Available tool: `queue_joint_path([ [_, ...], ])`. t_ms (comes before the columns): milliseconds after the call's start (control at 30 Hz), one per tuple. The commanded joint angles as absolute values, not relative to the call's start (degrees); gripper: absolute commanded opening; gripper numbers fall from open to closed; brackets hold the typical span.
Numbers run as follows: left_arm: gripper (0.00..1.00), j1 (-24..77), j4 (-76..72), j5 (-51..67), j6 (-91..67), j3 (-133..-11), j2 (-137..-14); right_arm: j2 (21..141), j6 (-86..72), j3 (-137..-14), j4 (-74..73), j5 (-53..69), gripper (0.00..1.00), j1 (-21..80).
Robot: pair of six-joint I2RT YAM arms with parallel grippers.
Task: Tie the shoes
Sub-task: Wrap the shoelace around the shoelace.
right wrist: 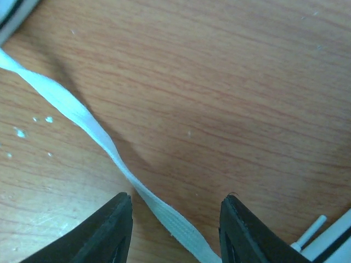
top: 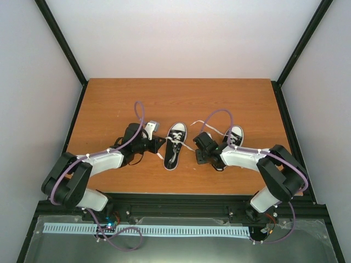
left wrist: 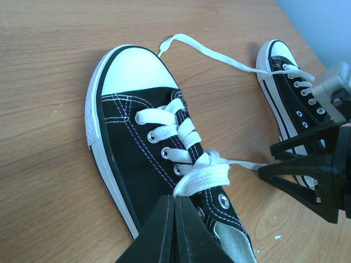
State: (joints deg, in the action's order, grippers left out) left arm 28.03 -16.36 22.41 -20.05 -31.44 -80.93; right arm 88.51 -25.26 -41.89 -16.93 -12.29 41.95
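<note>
Fingers of the right gripper [right wrist: 175,205] stand apart, astride a free lace strand [right wrist: 88,118] lying flat on the table [right wrist: 247,82], not yet pinching it. The closing wants to land squarely across the strand, low enough to catch it without scraping the wood. The left gripper [left wrist: 174,200] is closed, seemingly pinching the other lace end [left wrist: 200,174] by the tongue of the near shoe [left wrist: 137,126] — hold that taut. The second shoe [left wrist: 290,87] sits beyond to the right, its lace trailing loose.

Plain white panel walls [top: 186,33] are enclosing the orange-brown wood-grain tabletop [top: 181,98]; black metal frame posts [top: 61,41] are bordering it.
</note>
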Motion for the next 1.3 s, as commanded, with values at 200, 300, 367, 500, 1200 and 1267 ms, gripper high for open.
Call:
queue_joint_path([
  [200, 0.01, 28.3, -27.5, 24.0, -22.0, -33.2, -83.5, 91.9, -25.6, -41.0, -11.7, -8.1, 0.39, 42.2],
  [300, 0.01, 28.3, -30.0, 23.6, -21.8, -32.6, -83.5, 93.1, -26.7, -40.9, -11.3, -7.9, 0.16, 41.4],
  [367, 0.01, 28.3, -32.1, 22.9, -21.4, -31.5, -83.4, 93.3, -27.5, -40.6, -11.1, -8.0, 0.04, 40.3],
  [500, 0.01, 28.3, -33.9, 23.2, -21.2, -30.5, -83.5, 92.1, -28.7, -42.1, -11.5, -10.2, 0.03, 38.0],
  [1200, 0.01, 28.4, -35.7, 25.4, -21.6, -28.7, -82.5, 105.5, -24.5, -76.8, -7.3, 13.3, 0.61, 39.0],
  [1267, 0.01, 28.4, -36.4, 25.6, -22.1, -28.4, -82.4, 102.7, -24.9, -73.9, -6.8, 12.3, 0.77, 38.4],
])
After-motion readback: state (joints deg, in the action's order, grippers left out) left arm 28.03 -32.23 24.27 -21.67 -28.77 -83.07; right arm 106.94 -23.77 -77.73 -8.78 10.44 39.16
